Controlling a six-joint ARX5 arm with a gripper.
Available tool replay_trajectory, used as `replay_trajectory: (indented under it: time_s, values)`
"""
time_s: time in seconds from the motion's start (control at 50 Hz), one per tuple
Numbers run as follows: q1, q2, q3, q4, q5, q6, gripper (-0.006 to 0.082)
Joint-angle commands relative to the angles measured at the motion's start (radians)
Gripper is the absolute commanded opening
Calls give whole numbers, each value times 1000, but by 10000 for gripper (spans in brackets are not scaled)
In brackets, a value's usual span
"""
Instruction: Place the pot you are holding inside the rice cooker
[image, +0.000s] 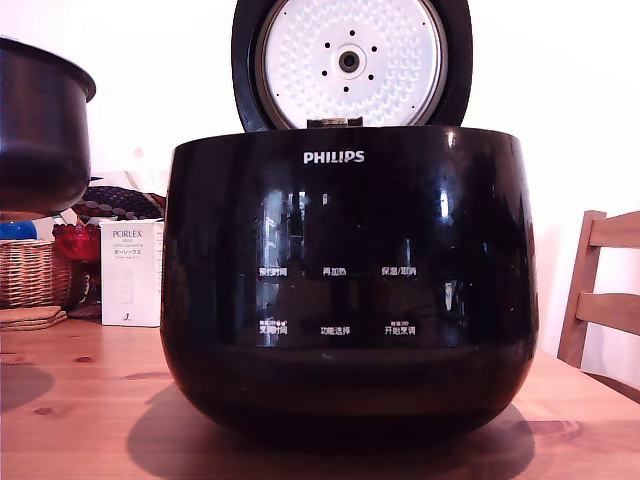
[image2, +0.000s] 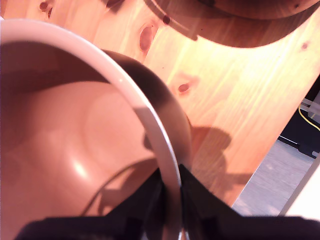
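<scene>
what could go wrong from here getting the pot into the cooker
1. The gripper pinches only the thin rim of the dark round metal pot, so the pot may tilt or slip during travel.
2. The pot hangs at the exterior view's left, beside the glossy black Philips rice cooker; its rounded base sits below the cooker's top edge and could strike the wall unless lifted.
3. The open hinged lid with the dimpled silver plate stands over the back, so overshooting may hit it.

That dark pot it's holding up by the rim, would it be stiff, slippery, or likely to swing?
The pot looks like rigid metal, so probably stiff, not floppy. The end effector pinches only its thin rim at one side, so it may tilt or swing. Its inside looks smooth and glossy, so it could slip if bumped against the rice cooker.
</scene>
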Motion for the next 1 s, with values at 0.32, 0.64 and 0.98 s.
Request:
replay_trajectory:
  time_s: [0.32,0.64,0.98]
  values:
    - [-13,-29,90,22,-5,-5,-24]
    - [-121,-29,92,22,51,-29,-24]
    - [-289,-29,120,29,50,-51,-24]
